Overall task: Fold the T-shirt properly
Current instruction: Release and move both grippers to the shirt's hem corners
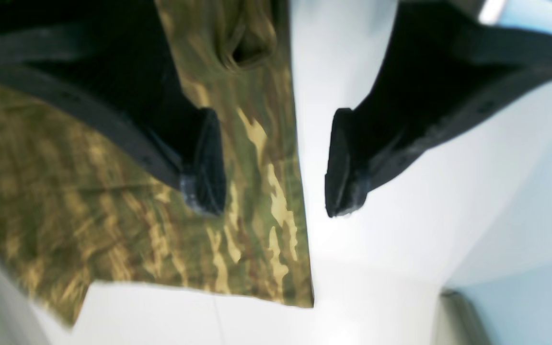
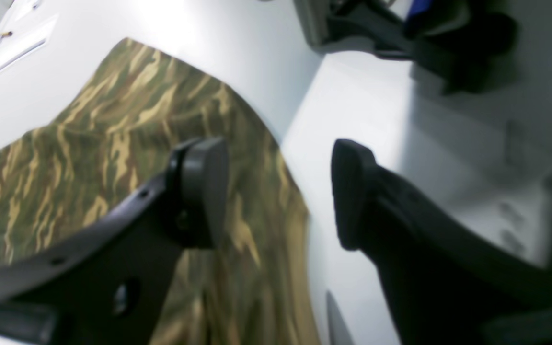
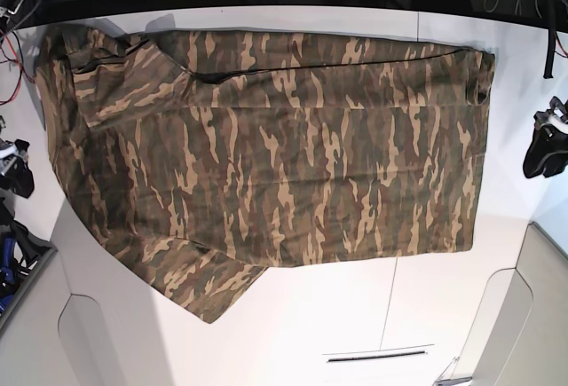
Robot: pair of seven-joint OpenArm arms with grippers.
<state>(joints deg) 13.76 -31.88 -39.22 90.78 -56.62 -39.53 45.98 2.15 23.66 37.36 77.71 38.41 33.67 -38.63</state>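
I saw the camouflage T-shirt (image 3: 266,155) spread flat on the white table (image 3: 355,315); left gripper (image 1: 276,165) and right gripper (image 2: 278,191) gaped, empty.

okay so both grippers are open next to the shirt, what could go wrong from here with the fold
1. The T-shirt lies flat with a folded-over top edge, so a pinch at the edge may take only one layer and the fold may come out uneven.
2. The left gripper straddles the shirt's edge, one finger over cloth, the other over bare table; closing could miss or merely bunch the fabric.
3. The right gripper stands the same way, so mismatched grasps might skew the shirt.
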